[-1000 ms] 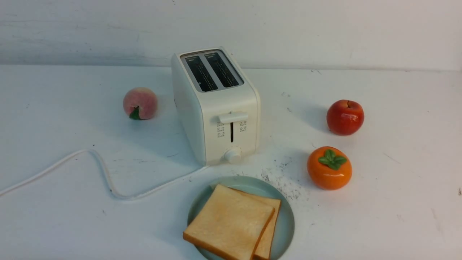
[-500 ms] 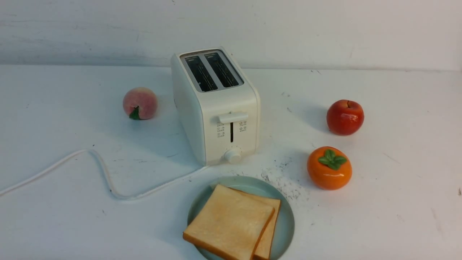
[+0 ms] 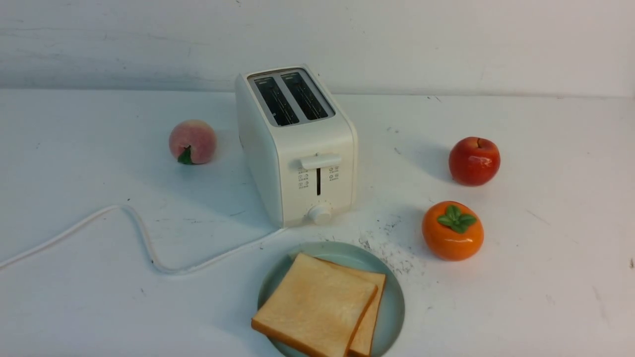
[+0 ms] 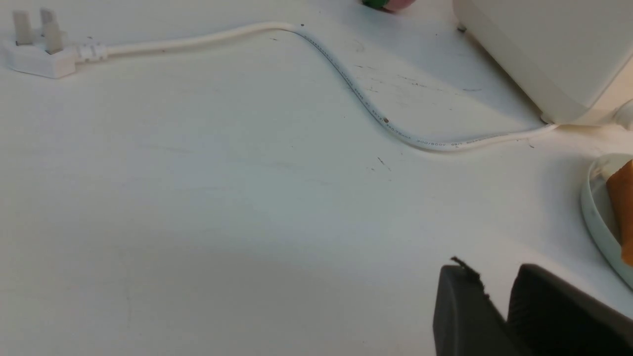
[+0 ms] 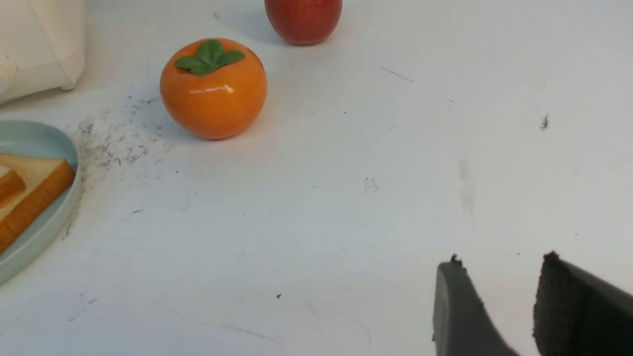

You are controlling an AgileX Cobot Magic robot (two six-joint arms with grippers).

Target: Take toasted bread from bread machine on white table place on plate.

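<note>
The white bread machine (image 3: 297,144) stands mid-table on the white table (image 3: 545,287), and both its slots are empty. Two slices of toasted bread lie overlapping on the pale blue-green plate (image 3: 394,307) in front of it, one slice (image 3: 312,305) on top of the other (image 3: 373,307). Neither gripper shows in the front view. My left gripper (image 4: 494,271) hovers over bare table, jaws slightly apart and empty, near the plate's rim (image 4: 593,207). My right gripper (image 5: 499,259) is open and empty, well away from the plate (image 5: 59,217) and the toast (image 5: 29,193).
A peach (image 3: 192,141) sits left of the bread machine. A red apple (image 3: 474,161) and an orange persimmon (image 3: 452,230) sit to its right. The white cord (image 3: 144,238) snakes leftwards to a plug (image 4: 37,49). Dark speckled marks (image 3: 392,253) lie beside the plate.
</note>
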